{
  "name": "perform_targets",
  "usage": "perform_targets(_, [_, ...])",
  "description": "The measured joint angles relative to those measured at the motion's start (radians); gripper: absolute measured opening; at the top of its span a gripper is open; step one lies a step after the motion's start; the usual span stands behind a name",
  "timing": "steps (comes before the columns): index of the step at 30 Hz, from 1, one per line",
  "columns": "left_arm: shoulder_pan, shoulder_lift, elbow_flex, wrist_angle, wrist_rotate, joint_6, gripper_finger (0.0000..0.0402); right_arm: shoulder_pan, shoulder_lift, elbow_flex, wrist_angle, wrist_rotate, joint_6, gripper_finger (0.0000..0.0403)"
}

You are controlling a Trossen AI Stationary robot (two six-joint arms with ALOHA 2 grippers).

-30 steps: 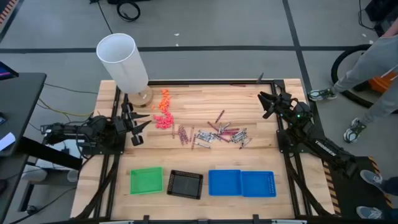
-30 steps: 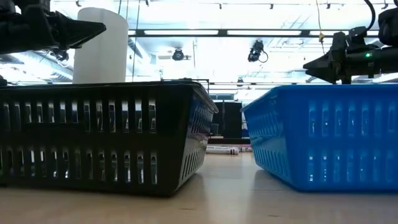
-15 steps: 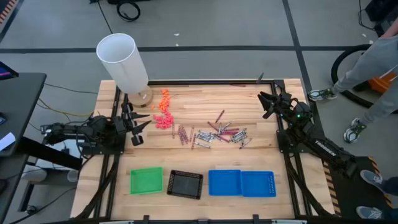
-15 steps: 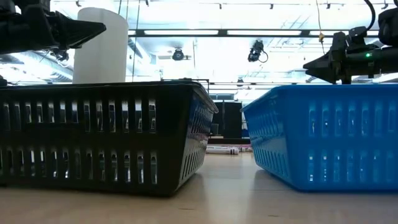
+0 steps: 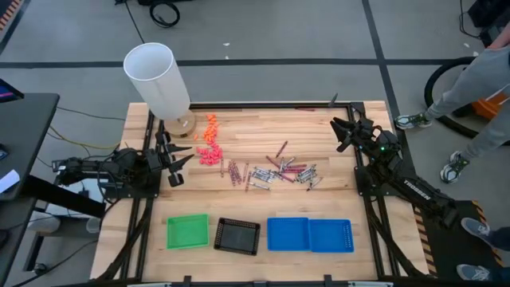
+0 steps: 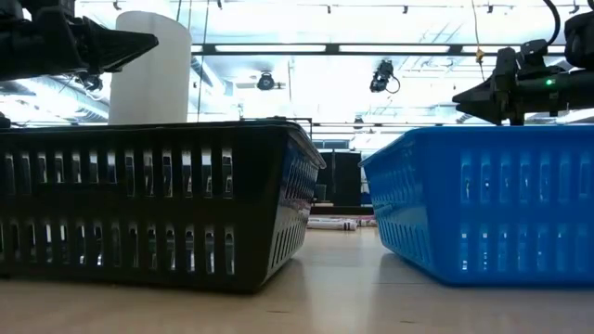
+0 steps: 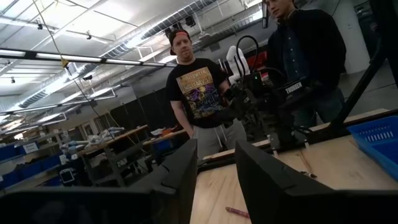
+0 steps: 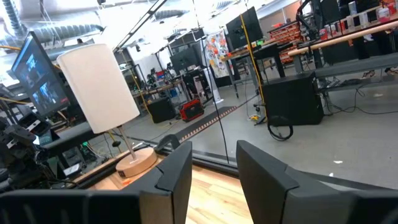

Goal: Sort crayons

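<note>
The crayons [image 5: 275,172] lie in a loose pile of maroon, pinkish and silver-grey sticks on the wooden table [image 5: 319,127], near its middle; a few show in the low view [image 6: 332,224] between the trays. My left gripper [image 5: 177,162] hovers open at the table's left side, left of the pile. My right gripper [image 5: 341,131] hovers open at the right side, above and right of the pile. Both touch nothing. One crayon [image 7: 237,213] shows in the left wrist view.
A green tray [image 5: 187,231], a black tray [image 5: 237,236] and two blue trays [image 5: 309,234] stand along the near edge. Chunky orange and pink pieces [image 5: 209,142] lie by a white lamp [image 5: 159,80] at the far left. Two people [image 7: 249,81] stand beyond the right edge.
</note>
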State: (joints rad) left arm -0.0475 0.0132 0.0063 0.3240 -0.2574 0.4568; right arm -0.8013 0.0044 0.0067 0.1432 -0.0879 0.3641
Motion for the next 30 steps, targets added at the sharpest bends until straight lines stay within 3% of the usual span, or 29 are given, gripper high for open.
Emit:
perform_targets(23, [0.000,0.000,0.000,0.000,0.000,-0.004,0.0118,0.000,0.000,0.000,0.000,0.000,0.000,0.0135])
perform_targets(30, [0.000,0.000,0.000,0.017,0.001,-0.203,0.0118,0.000,0.000,0.000,0.000,0.000,0.000,0.0135])
